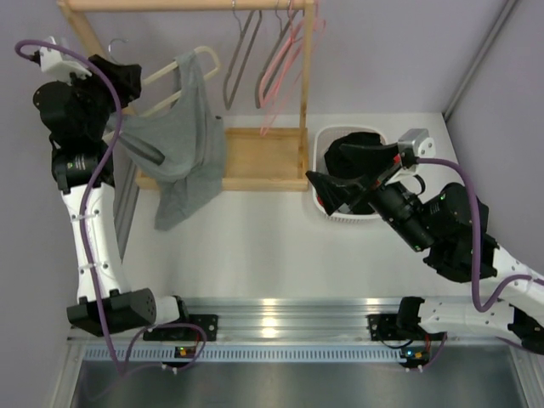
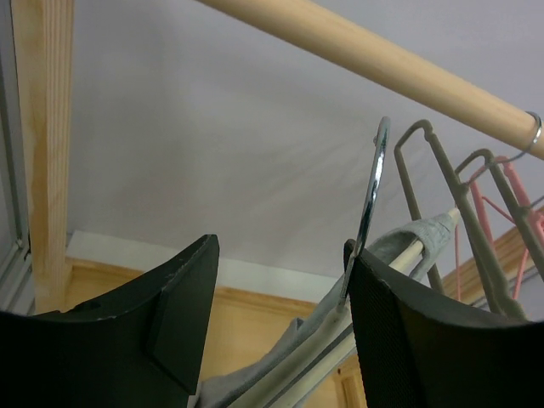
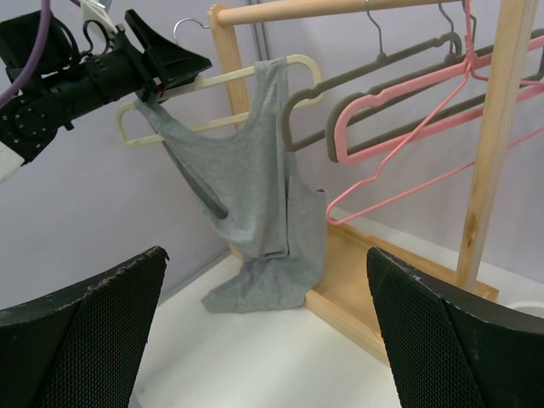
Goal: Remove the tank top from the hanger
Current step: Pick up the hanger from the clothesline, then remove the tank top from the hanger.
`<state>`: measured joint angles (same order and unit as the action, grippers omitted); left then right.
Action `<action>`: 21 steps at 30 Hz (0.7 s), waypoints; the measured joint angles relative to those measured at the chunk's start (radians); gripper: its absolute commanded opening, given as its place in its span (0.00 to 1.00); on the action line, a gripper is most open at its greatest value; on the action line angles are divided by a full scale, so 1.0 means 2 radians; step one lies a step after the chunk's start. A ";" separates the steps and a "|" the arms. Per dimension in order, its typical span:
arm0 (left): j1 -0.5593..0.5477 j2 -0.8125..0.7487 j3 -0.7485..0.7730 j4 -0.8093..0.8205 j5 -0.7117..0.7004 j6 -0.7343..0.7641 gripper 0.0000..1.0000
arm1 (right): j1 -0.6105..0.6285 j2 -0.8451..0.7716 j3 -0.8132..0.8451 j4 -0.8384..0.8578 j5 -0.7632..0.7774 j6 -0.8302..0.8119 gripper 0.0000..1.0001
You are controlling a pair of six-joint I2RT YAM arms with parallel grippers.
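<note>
A grey tank top (image 1: 183,144) hangs from a cream hanger (image 1: 170,75), with its hem resting on the rack base and the table. The hanger is off the rail. My left gripper (image 1: 127,85) holds it by the neck, to the left of the rack. In the left wrist view the hanger bar (image 2: 399,255) and steel hook (image 2: 370,195) lie against the right finger, with the gripper (image 2: 280,289) around them. The right wrist view shows the top (image 3: 255,187) still on both hanger shoulders (image 3: 221,78). My right gripper (image 1: 319,163) is open and empty, to the right of the rack, facing the top.
A wooden rack (image 1: 259,157) with a top rail (image 1: 187,5) carries grey hangers (image 1: 242,51) and pink hangers (image 1: 289,59). A white basket (image 1: 323,140) holding dark clothing stands right of the rack, under my right gripper. A wall rises behind.
</note>
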<state>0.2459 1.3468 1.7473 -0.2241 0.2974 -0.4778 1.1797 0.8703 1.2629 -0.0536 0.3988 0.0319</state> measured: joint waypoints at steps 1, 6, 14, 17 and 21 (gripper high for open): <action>0.000 -0.012 -0.009 -0.006 0.001 -0.005 0.00 | 0.000 0.000 -0.001 0.000 -0.002 0.002 0.99; 0.000 -0.088 -0.082 -0.033 0.016 -0.035 0.00 | 0.000 0.011 -0.004 -0.001 -0.018 0.005 0.99; 0.000 -0.228 -0.140 -0.109 0.041 -0.054 0.00 | 0.000 0.028 -0.004 -0.001 -0.057 0.009 0.99; 0.000 -0.281 -0.154 -0.127 0.039 -0.061 0.00 | -0.001 0.034 -0.004 -0.001 -0.072 0.014 0.99; 0.000 -0.334 -0.164 -0.149 0.032 -0.076 0.00 | -0.006 0.048 -0.004 0.000 -0.094 0.026 0.99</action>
<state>0.2459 0.6781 1.4185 -0.5213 0.3611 -0.6292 1.1667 0.9657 1.2556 -0.0544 0.2111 0.0830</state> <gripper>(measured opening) 0.639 0.993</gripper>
